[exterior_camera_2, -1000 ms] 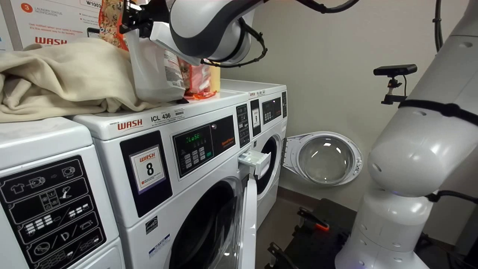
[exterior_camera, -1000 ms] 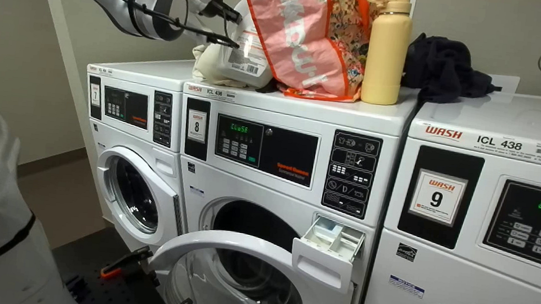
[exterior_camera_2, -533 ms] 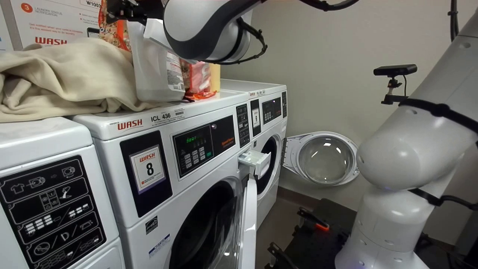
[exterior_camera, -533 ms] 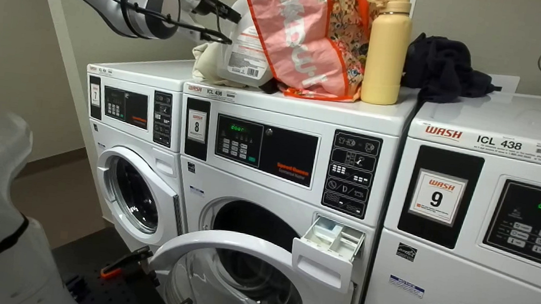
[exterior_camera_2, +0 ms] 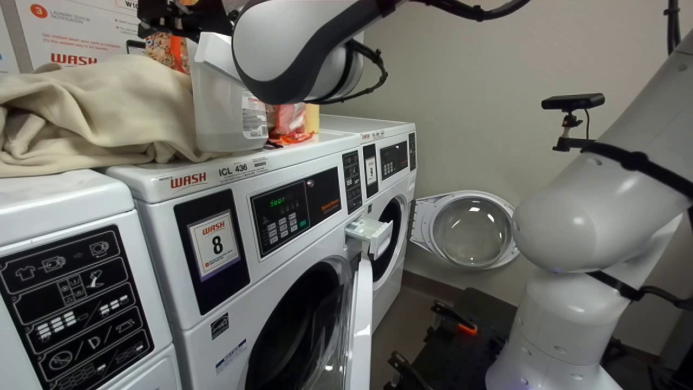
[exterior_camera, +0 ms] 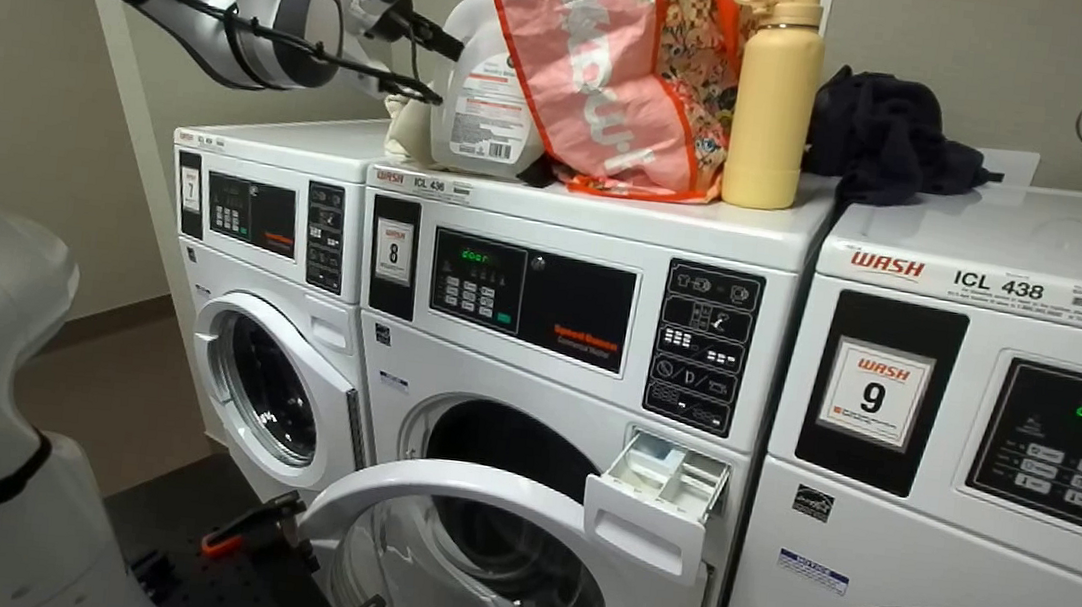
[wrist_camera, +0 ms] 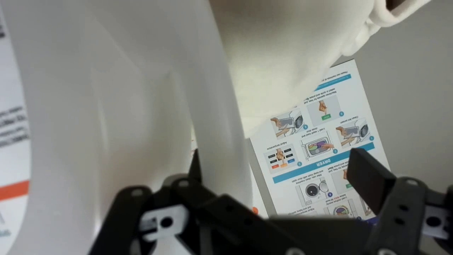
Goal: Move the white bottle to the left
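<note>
Wrist view. Gripper (wrist_camera: 279, 164) comes in from the bottom, fingers (wrist_camera: 371, 180) standing well apart. White bottle (wrist_camera: 120, 124) takes up the left of the frame, its handle (wrist_camera: 223, 141) running down between the two fingers. One fingertip shows in the gap on the handle's inner side; the other stands off on the outer side, clear space between it and the handle. Contact at the inner finger: cannot tell. Part of the label (wrist_camera: 14, 148), dark print and an orange stripe, at the far left edge. Beige cloth (wrist_camera: 283, 53) behind, at the top. Instruction sheet (wrist_camera: 318, 141) on the wall (wrist_camera: 424, 106), upside down here, the word DRYER legible.

In an exterior view: bottle upright on machine 8 (exterior_camera: 610, 220), label facing out, barcode (exterior_camera: 500, 149) low on it. Pink bag (exterior_camera: 586, 67) covers part of its right side from this angle. Yellow flask (exterior_camera: 772, 117) upright just beside the bag; dark cloth (exterior_camera: 881, 128) farther right, near the seam with machine 9 (exterior_camera: 1011, 232). Gripper reaches in from the left at the bottle's upper half; finger gap not readable from here. Machine 8's drawer (exterior_camera: 643, 530) pulled out, round door (exterior_camera: 442, 477) swung wide, display (exterior_camera: 478, 257) reading "door" in green.

In an exterior view: bottle upright on machine 8, beige cloth bunched just beside it, the arm (exterior_camera_2: 292, 49) hiding some of its upper part. Gripper dark at the top edge, partly cut off. Poster (exterior_camera_2: 81, 35) with red WASH lettering behind the cloth. Black camera (exterior_camera_2: 573, 101) on a mount.
</note>
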Available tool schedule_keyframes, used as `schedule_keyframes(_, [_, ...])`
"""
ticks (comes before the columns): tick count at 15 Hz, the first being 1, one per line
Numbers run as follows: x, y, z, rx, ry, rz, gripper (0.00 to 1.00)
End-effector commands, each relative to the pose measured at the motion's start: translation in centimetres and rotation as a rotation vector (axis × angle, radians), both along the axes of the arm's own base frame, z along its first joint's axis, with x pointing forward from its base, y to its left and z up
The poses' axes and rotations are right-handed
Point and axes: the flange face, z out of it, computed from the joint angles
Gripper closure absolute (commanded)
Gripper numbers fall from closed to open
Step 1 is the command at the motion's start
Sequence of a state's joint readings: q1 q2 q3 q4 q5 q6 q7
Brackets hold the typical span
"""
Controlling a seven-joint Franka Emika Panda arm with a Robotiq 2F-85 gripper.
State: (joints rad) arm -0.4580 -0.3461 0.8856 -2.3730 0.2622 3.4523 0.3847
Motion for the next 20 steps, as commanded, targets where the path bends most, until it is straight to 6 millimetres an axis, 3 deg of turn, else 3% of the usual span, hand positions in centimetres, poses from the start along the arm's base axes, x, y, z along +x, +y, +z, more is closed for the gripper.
schedule_keyframes(1, [-1.3, 0.1, -1.8, 0.008, 0.027, -0.025, 0.0])
schedule_keyframes(15, [-4.2, -0.5, -4.3, -0.032, 0.053, -0.048, 0.0])
schedule_keyframes(20, [-5.0, -1.5, -4.0, -0.046, 0.041, -0.057, 0.0])
